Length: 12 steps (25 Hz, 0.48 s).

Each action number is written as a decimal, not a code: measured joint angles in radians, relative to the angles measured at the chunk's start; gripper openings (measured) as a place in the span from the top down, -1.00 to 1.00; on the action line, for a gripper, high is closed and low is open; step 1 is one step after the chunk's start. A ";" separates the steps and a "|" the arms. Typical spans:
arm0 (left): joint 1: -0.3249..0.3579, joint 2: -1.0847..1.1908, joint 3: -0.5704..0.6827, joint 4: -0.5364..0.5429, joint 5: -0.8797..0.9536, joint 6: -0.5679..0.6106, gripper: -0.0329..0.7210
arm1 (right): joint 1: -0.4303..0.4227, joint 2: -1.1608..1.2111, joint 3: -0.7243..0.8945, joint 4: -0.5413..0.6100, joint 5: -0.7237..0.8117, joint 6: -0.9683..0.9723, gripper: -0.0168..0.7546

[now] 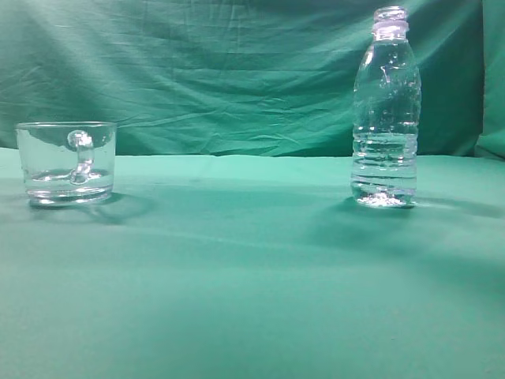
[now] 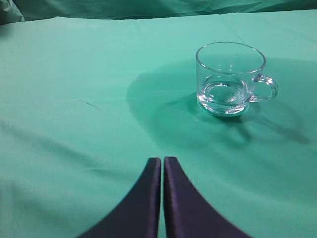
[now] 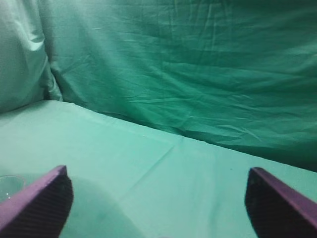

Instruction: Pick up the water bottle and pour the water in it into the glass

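The water bottle stands upright and uncapped on the right of the green cloth in the exterior view. The water fills roughly its lower third. The glass stands on the left, its handle towards the camera. Neither gripper shows in the exterior view. In the left wrist view my left gripper is shut and empty, well above the cloth, with the glass ahead and to the right, well apart from it. My right gripper is open wide and empty. A clear rim shows at that view's left edge; I cannot tell whose.
The table is covered with a green cloth, and a green fabric backdrop hangs behind it. In the right wrist view the backdrop forms a corner at the far left.
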<state>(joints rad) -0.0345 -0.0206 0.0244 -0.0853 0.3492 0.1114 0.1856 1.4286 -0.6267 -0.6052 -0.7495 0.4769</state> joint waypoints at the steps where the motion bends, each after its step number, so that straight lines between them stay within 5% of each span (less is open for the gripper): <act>1: 0.000 0.000 0.000 0.000 0.000 0.000 0.91 | 0.000 -0.038 0.000 -0.011 0.057 0.023 -0.59; 7: 0.000 0.000 0.000 0.000 0.000 0.000 0.91 | 0.000 -0.318 0.006 -0.200 0.321 0.268 0.69; 10: 0.000 0.000 0.000 0.000 0.000 0.000 0.91 | 0.000 -0.438 0.008 -0.350 0.369 0.453 0.96; 12: 0.000 0.000 0.000 0.000 0.000 0.000 0.91 | 0.000 -0.505 0.008 -0.461 0.383 0.598 0.96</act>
<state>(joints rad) -0.0345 -0.0206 0.0244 -0.0853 0.3492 0.1114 0.1856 0.9233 -0.6192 -1.0661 -0.3669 1.0748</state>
